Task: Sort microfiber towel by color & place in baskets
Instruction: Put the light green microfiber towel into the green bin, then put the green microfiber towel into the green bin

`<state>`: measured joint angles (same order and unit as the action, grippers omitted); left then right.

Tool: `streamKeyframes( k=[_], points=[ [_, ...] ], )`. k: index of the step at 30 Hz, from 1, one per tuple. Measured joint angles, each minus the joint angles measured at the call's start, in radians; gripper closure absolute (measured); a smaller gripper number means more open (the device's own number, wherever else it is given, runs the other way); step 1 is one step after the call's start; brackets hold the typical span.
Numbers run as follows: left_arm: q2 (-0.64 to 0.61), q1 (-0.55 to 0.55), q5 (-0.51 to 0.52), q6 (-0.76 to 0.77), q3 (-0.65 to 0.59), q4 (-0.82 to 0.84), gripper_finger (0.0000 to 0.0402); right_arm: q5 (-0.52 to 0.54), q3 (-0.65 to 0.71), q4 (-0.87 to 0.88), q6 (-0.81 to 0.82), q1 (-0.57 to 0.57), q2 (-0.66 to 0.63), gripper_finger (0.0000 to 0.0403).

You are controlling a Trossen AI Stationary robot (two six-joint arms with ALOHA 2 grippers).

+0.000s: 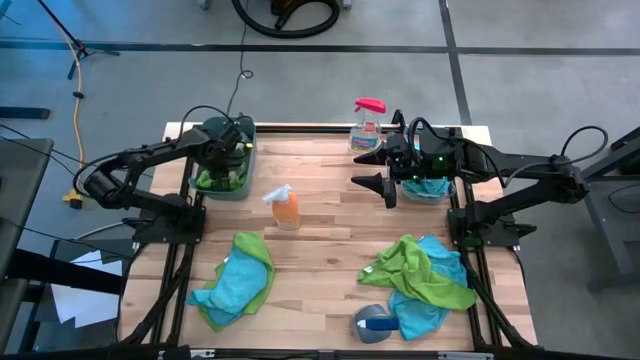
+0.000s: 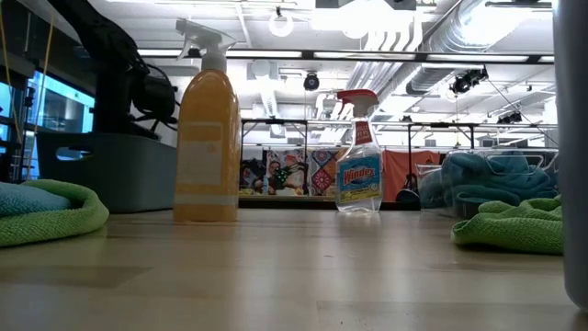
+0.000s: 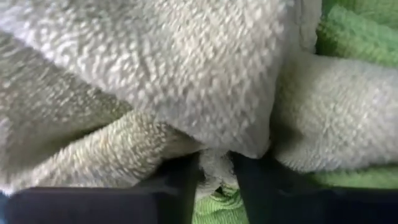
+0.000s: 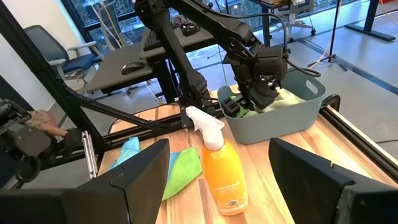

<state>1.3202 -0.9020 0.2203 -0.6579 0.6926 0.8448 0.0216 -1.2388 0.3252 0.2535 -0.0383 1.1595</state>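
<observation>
Left gripper (image 1: pixel 226 165) is down inside the teal basket (image 1: pixel 243 189), at the table's (image 1: pixel 320 240) far left corner. In its wrist view the two fingers (image 3: pixel 177 180) stand slightly apart with a fold of pale green towel (image 3: pixel 186 74) between them; whether that fold is clamped or being let go cannot be told. The towel lies directly ahead of and under the fingers, resting on other green cloth in the basket.

Right gripper (image 1: pixel 382 172) hovers beside the clear basket (image 1: pixel 428 188), at the far right, jaws wide apart and empty, pointing across the table toward the teal basket. Blue cloth shows in the clear basket.

Unsorted stock: a blue-and-green pile (image 1: pixel 238 280) on the near side of the teal basket, and a larger mixed pile (image 1: pixel 425 280) on the near side of the clear basket. An orange spray bottle (image 1: pixel 285 206) stands between the two baskets, nearer the teal one.

Judgement: the left arm is at the drop-off for a green towel. The left pile is nearer that arm; its long axis runs from the teal basket toward the near edge.
</observation>
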Motion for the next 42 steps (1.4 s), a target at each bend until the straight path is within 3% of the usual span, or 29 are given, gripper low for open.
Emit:
streamKeyframes(
  k=[6,11,28,31,36,42],
  points=[
    [-0.059,0.000,-0.001,0.058,0.035,0.083,0.0234,0.000,0.000,0.000,-0.027,0.000,0.000,0.0132],
    [-0.096,0.000,-0.001,0.116,0.125,0.153,0.0197,-0.001,0.000,0.000,-0.051,0.000,0.000,0.0132],
    [-0.190,-0.001,-0.067,0.241,0.487,0.330,0.0186,-0.004,0.000,0.000,-0.081,0.000,0.000,0.0132],
    [-0.216,-0.001,-0.166,0.371,0.526,0.311,0.0186,-0.004,0.000,0.000,-0.111,0.000,0.000,0.0132],
    [-0.302,0.014,-0.430,0.599,0.532,0.222,0.0186,-0.004,0.000,0.001,-0.131,0.000,-0.006,0.0132],
    [-0.424,0.158,-0.475,0.763,0.532,0.057,0.0186,-0.006,0.000,0.002,-0.132,0.000,-0.014,0.0132]
  ],
)
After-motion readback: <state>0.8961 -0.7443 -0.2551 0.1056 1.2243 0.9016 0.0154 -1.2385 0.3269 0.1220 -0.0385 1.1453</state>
